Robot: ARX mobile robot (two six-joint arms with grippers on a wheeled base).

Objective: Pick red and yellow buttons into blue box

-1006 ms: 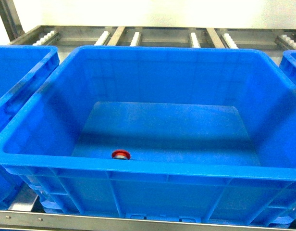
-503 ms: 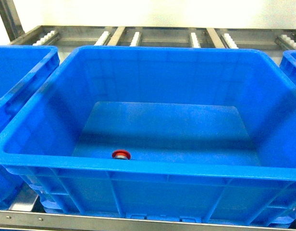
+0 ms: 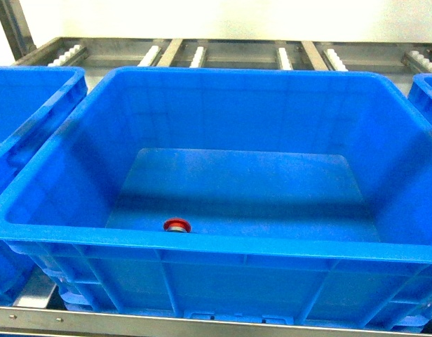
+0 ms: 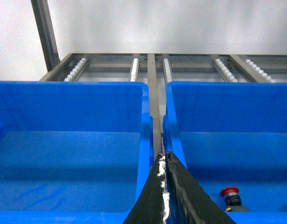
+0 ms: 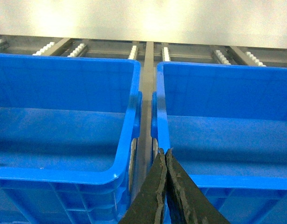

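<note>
The blue box [image 3: 272,247] fills the head view. The red button [image 3: 177,226] lies on its floor, close against the near wall, left of centre. In the left wrist view the red button [image 4: 229,192] stands on its black block in the blue box [image 4: 227,107], on the right. My left gripper [image 4: 164,156] is shut and empty, over the gap between two crates. My right gripper [image 5: 165,152] is also shut and empty, above the gap beside the blue box [image 5: 64,88]. The yellow button is out of view. Neither gripper shows in the head view.
Another blue crate [image 3: 27,105] stands to the left and one more [image 3: 430,91] at the right edge. Metal roller rails [image 3: 202,53] run behind the crates. A steel front rail [image 3: 132,323] runs below the box.
</note>
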